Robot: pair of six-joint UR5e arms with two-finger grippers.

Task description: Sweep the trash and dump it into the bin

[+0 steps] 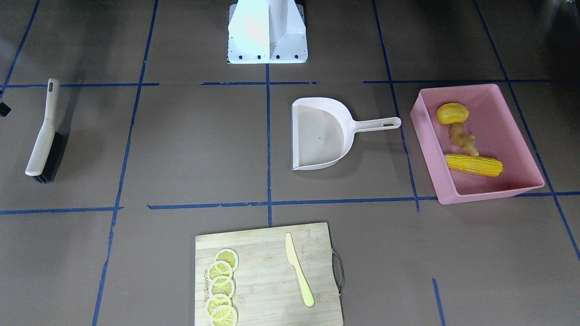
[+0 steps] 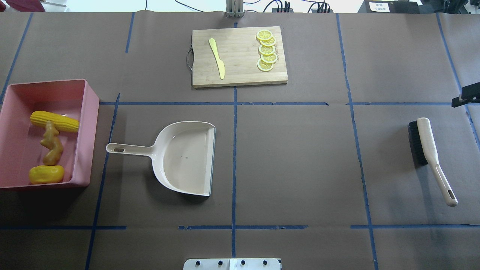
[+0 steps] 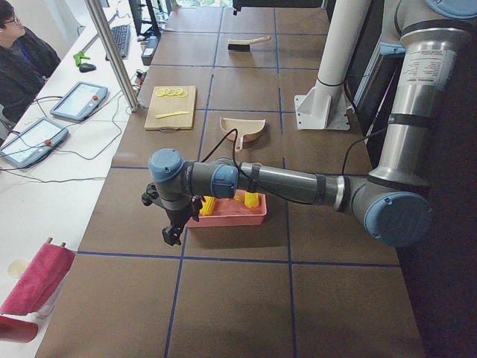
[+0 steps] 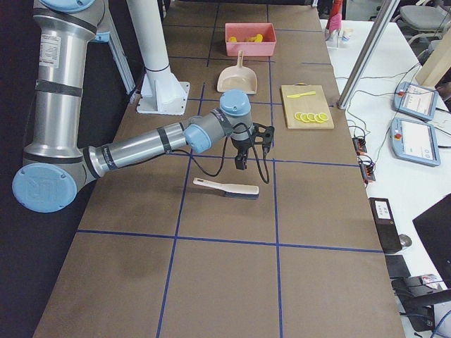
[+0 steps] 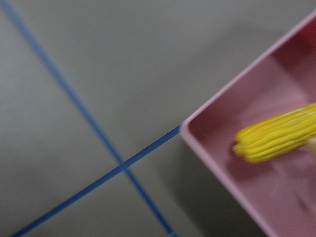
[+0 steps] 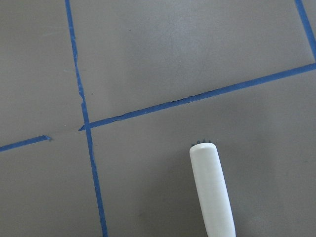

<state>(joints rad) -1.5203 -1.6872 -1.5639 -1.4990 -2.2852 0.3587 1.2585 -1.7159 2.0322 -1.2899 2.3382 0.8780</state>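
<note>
Pink and low-walled, over at the robot's left end of the table (image 1: 181, 149): the bin (image 1: 503, 129). Holds all three bits of trash in a row. Corn cob (image 1: 473, 165) at the end farthest from the robot, ginger root (image 1: 463, 140) in the middle and close against both neighbours, yellow potato lump (image 1: 452, 113) at the end nearest the robot.

Just off the bin's corner by the corn cob: left gripper (image 3: 173, 231), pointing down over bare table. Open or closed? Open.

Next out, just beside the bin: beige dustpan (image 1: 317, 133), flat on the table, handle towards the bin.

Well apart, at the table's other end: brush (image 1: 43, 136), lying on the surface. Near it and clear of it: right gripper (image 4: 241, 163), pointing down. Fingers open here too.

Along the edge across from the robot: wooden cutting board (image 1: 267, 258), carrying an overlapping row of lemon slices (image 1: 221, 285) and a pale yellow knife (image 1: 298, 269).
</note>
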